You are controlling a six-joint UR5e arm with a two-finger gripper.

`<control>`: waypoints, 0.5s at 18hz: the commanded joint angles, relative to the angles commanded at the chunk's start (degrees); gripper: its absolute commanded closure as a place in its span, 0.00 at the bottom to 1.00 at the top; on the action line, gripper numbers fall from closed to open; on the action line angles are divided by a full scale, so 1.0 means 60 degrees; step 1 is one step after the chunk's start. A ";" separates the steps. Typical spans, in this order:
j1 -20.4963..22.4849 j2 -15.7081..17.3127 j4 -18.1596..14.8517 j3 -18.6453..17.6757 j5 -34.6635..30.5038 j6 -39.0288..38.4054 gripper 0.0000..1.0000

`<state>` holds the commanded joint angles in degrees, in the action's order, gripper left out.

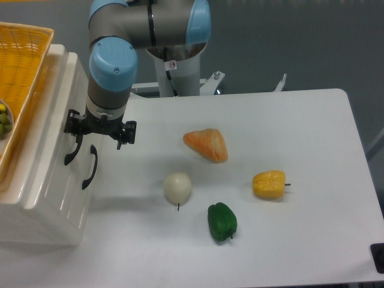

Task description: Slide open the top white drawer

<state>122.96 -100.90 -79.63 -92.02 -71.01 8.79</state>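
The glossy white plastic top drawer (60,129) sits closed in the cabinet at the counter's (288,240) left edge. I have the black two-finger hand (99,128) spread at its curved black handle (72,150), placed to hook it.

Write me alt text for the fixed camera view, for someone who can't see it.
A robot arm's gripper hovers, fingers spread, at the black handle of the top white drawer of a cabinet at the table's left edge. An orange wedge, white onion, green pepper and yellow pepper lie on the table.
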 joint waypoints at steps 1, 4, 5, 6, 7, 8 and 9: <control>-0.0015 -0.0015 0.0000 0.0000 0.0000 0.0000 0.00; -0.0015 -0.0015 0.0000 -0.0015 0.0015 0.0000 0.00; -0.0015 -0.0015 0.0000 -0.0015 0.0029 0.0000 0.00; -0.0015 -0.0015 0.0000 -0.0015 0.0015 0.0000 0.00; -0.0015 -0.0015 0.0000 -0.0015 0.0015 0.0000 0.00; -0.0015 -0.0015 0.0000 -0.0015 0.0015 0.0000 0.00; -0.0058 -0.0015 0.0000 -0.0015 0.0015 0.0000 0.00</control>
<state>122.61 -100.99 -79.63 -92.11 -70.93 8.79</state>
